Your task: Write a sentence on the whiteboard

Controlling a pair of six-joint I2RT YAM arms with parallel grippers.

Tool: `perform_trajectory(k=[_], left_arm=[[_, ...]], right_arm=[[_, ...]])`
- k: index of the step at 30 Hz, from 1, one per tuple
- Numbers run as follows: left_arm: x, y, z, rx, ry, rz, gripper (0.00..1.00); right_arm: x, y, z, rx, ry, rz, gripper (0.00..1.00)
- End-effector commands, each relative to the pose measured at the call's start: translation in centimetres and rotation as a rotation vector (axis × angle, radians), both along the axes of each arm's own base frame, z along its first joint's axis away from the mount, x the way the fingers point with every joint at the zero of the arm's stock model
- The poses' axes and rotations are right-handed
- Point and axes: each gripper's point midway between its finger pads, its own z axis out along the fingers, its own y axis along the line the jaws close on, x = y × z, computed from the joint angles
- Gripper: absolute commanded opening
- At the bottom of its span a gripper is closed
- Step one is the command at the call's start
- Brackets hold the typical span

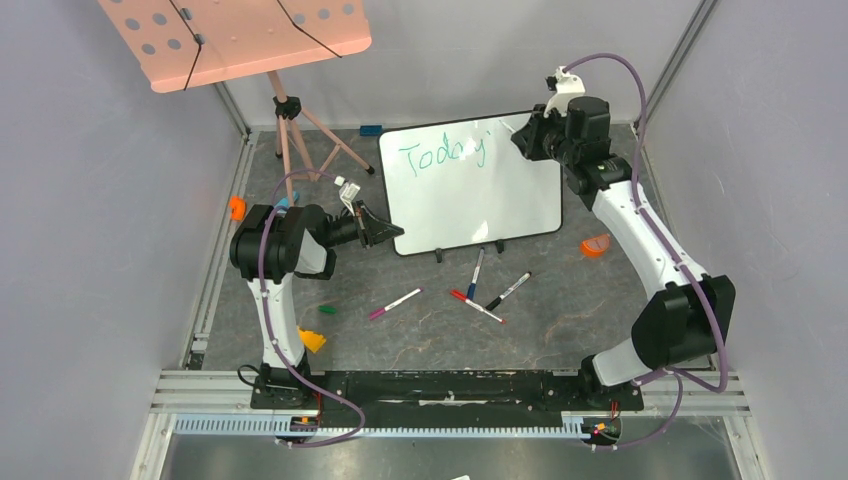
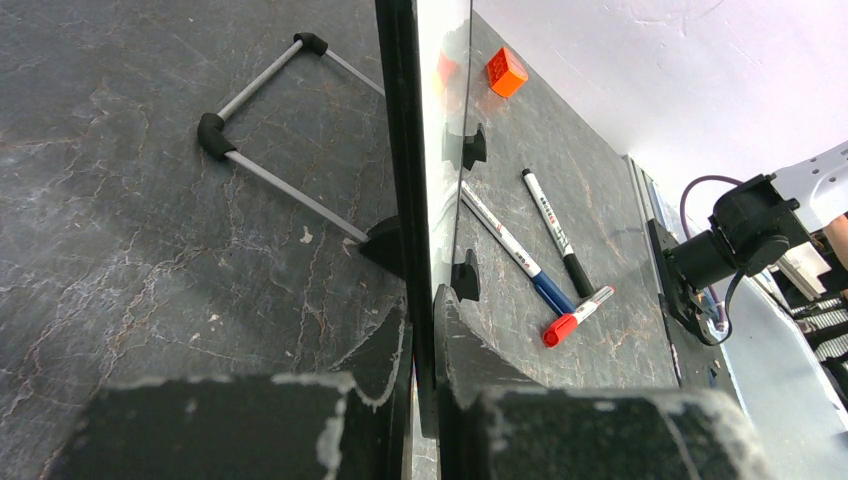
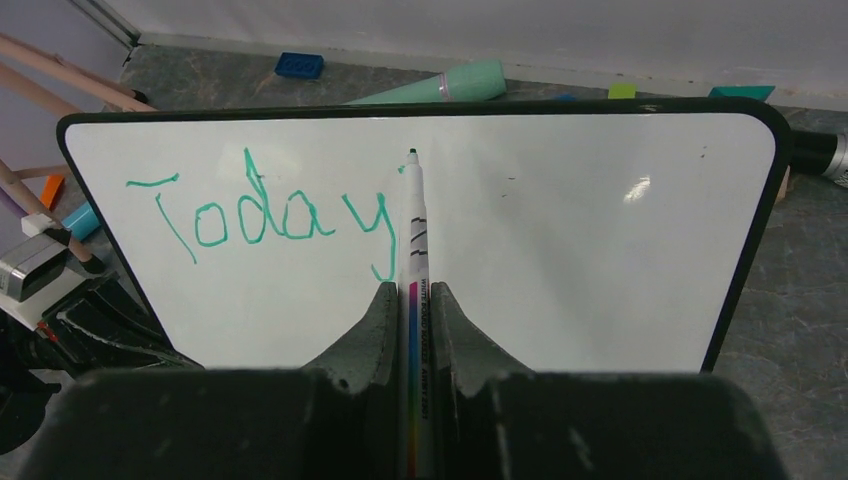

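The whiteboard (image 1: 470, 190) (image 3: 560, 240) stands tilted on small black feet at the table's middle back. On it, the sentence (image 1: 440, 155) (image 3: 260, 215) reads "Today" in teal-green, with a small mark after it. My right gripper (image 3: 412, 292) (image 1: 522, 138) is shut on a white marker (image 3: 413, 230), whose tip sits at the board's upper middle, just right of the "y". At the board's left edge, my left gripper (image 2: 428, 315) (image 1: 392, 232) is shut on the whiteboard's black frame (image 2: 400, 150).
Several loose markers (image 1: 490, 285) lie in front of the board, one more (image 1: 395, 303) to the left. A pink music-stand tray (image 1: 235, 35) on a tripod stands back left. Small orange pieces (image 1: 596, 244) (image 1: 237, 207) (image 1: 312, 340) and a blue block (image 1: 371, 130) lie around.
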Motion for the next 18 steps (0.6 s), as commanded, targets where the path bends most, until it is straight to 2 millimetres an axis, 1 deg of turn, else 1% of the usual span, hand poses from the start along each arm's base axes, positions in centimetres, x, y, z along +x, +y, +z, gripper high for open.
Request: perform_trajectory(k=[1,8,18], left_arm=[[0.2,-0.2,0.8,0.014,-0.153,-0.034,0.02],[0.2,-0.3,0.8,0.014,-0.153,-0.034,0.02],[0.2,-0.2,0.8,0.015,-0.156,-0.033,0.02]], right_arm=[[0.3,-0.6,-0.4,-0.008,0.003,-0.025,0.00],[0.6,-0.3,-1.6,-0.016,0.030,-0.008,0.00],[1.3,-0.5,-2.6,-0.026,0.052,-0.025,0.00]])
